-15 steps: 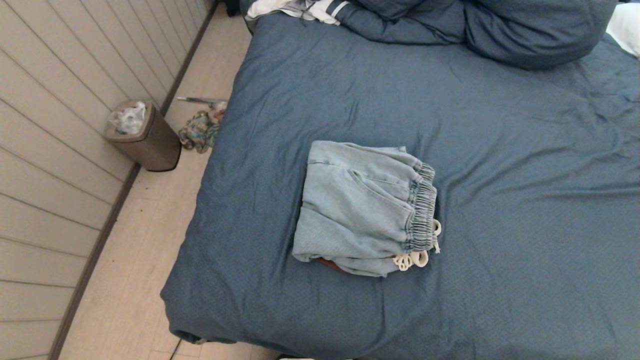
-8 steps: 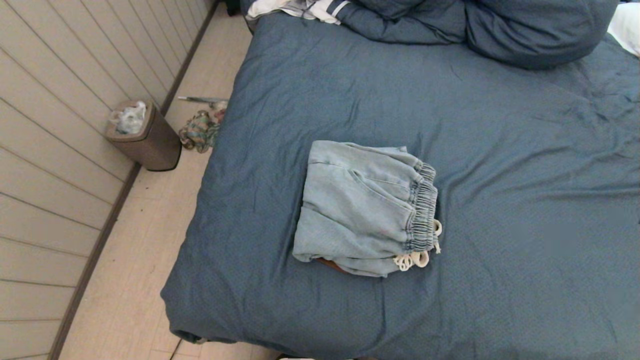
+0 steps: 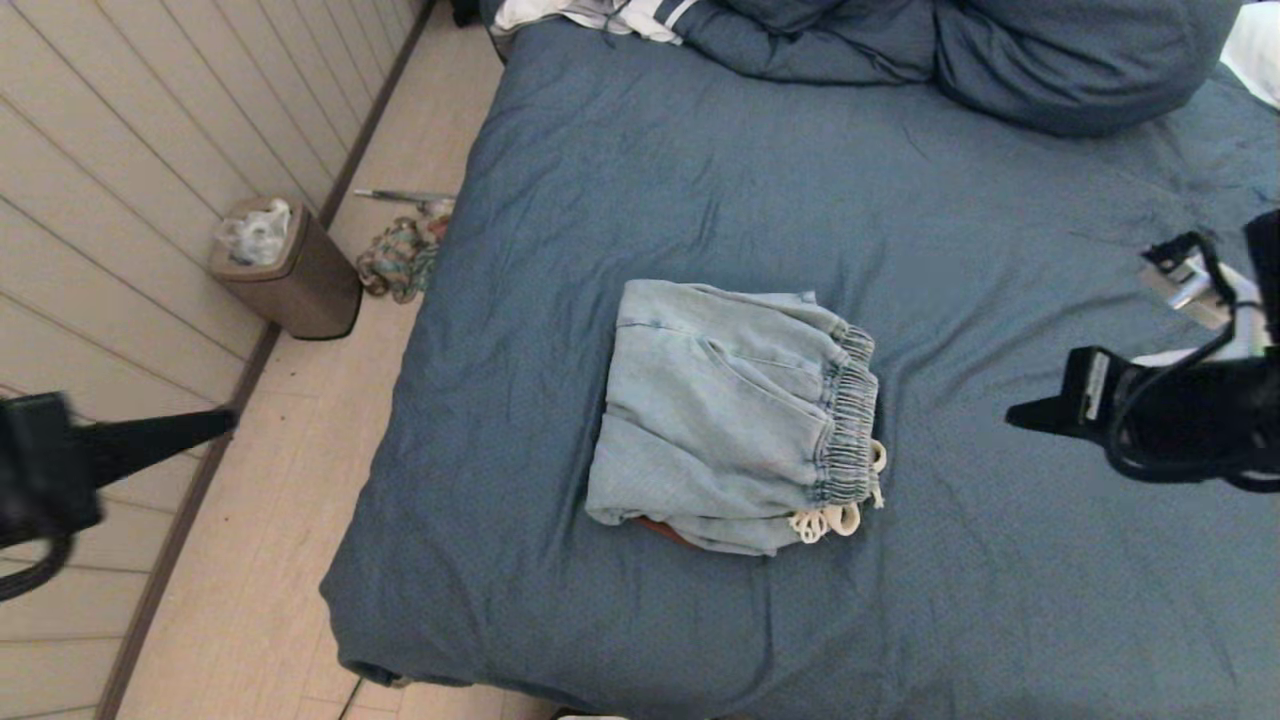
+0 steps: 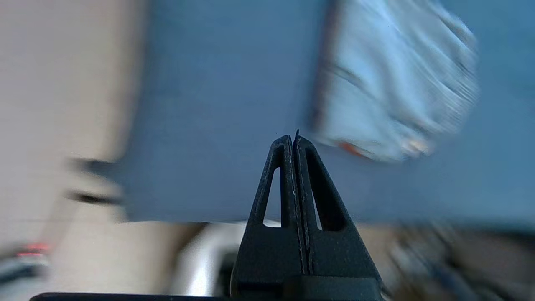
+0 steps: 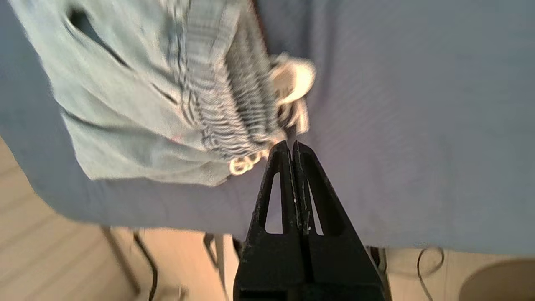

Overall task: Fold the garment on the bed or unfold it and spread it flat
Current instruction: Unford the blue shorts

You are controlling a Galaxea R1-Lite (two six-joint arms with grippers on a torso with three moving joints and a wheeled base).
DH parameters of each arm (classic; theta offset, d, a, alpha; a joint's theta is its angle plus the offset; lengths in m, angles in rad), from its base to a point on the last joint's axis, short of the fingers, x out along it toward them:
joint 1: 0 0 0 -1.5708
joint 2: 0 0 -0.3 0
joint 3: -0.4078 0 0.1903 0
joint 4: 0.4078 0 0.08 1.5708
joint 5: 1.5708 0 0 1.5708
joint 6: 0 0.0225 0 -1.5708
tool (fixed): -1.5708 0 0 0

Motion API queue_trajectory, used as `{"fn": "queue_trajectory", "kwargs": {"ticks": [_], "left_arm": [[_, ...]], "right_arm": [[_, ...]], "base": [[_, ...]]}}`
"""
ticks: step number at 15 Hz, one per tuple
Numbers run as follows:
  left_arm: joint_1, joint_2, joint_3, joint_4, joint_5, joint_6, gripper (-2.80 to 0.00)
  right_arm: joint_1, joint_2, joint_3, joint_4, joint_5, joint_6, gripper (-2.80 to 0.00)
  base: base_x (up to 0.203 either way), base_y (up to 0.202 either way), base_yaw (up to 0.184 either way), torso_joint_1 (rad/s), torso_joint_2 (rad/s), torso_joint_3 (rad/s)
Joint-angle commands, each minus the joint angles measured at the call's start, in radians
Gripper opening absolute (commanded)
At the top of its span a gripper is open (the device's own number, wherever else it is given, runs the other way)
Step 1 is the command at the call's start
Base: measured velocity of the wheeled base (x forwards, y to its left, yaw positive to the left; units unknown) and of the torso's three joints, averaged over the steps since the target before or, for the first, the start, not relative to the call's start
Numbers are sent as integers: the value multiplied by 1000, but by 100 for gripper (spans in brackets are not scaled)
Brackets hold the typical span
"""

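Setting: a bed with a wrinkled slate-blue cover fills most of the head view; a bunched blue duvet lies at its far end.
Garment: a pair of light blue shorts, folded into a compact stack, lies on the cover in the middle of the near half of the bed. The gathered waistband faces the robot's right, with pale drawstrings at its near end.
What changed: a second ago no arm showed in the head view. Now both have swung in from the sides.
Left claw: fingers pressed shut, holding nothing; it hovers over the floor beside the bed's left edge, well apart from the shorts.
Right claw: also shut and empty; it is above the cover to the right of the shorts, pointing toward the waistband, apart from it.
Floor: a small brown bin and a bundle of coloured cloth sit by the wall.
Meaning for the task: the work looks to be just starting. The shorts are already folded, so unfolding and spreading seems the likely job; both claws must open before gripping any cloth.
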Motion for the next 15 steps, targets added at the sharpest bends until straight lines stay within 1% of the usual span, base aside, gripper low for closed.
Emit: {"fn": "queue_trajectory", "kwargs": {"ticks": [1,2,3,5,7,8,9,11,13,15], "left_arm": [[-216,353,-120,-51,61,-57,-280],[-275,448,-170,-89,89,-79,-280],[-320,543,-226,-125,111,-99,-280],[-375,694,-336,-193,138,-143,-280],[-401,789,-396,-293,154,-193,-280],[-407,804,-383,-331,161,-203,-280],[-408,805,-339,-353,163,-207,-280],[-407,807,-283,-433,166,-210,-280],[-406,791,-251,-456,167,-208,-280],[-406,778,-244,-455,166,-211,-280]], "right_arm": [[54,104,-10,0,0,5,-280],[71,116,-12,0,0,0,-280],[104,121,-16,2,-3,-4,0],[185,135,-22,4,-9,-10,0],[216,189,-50,-2,-9,-20,0],[230,220,-69,2,-8,-36,0],[252,256,-82,4,-10,-52,0],[278,330,-98,0,-50,-70,0],[282,403,-126,-9,-106,-80,0],[276,443,-153,-51,-125,-84,0]], "base": [[0,0,0,0,0,0],[0,0,0,0,0,0],[0,0,0,0,0,0],[0,0,0,0,0,0],[0,0,0,0,0,0],[0,0,0,0,0,0],[0,0,0,0,0,0],[0,0,0,0,0,0],[0,0,0,0,0,0],[0,0,0,0,0,0]]}}
